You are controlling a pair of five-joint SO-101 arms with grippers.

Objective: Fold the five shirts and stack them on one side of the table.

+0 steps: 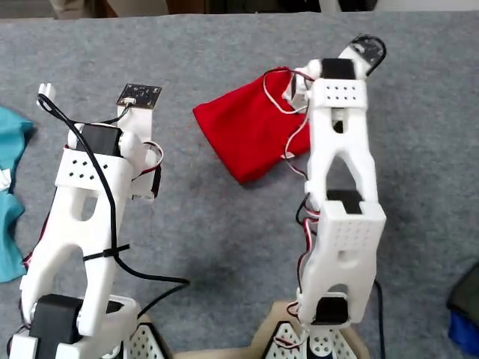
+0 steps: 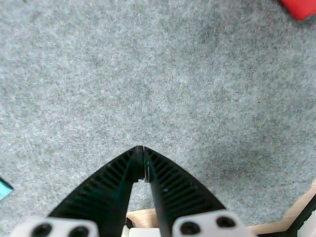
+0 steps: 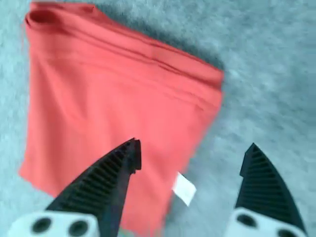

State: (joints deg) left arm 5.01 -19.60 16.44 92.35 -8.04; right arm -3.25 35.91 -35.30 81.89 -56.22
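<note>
Your right arm (image 1: 340,142) hangs over the folded red shirt (image 1: 243,134) mid-table, probably to carry it to a stack; teal cloth (image 1: 11,187) lies beside the left arm (image 1: 90,194). Next, your left gripper (image 2: 142,150) is pinched together and empty above the bare grey table (image 2: 148,74). Last, your right gripper (image 3: 192,148) is spread wide and empty, straddling the shirt's edge.

Soft matt red cloth shirt (image 3: 113,94) on rough grey felt-like table (image 2: 148,74).
</note>
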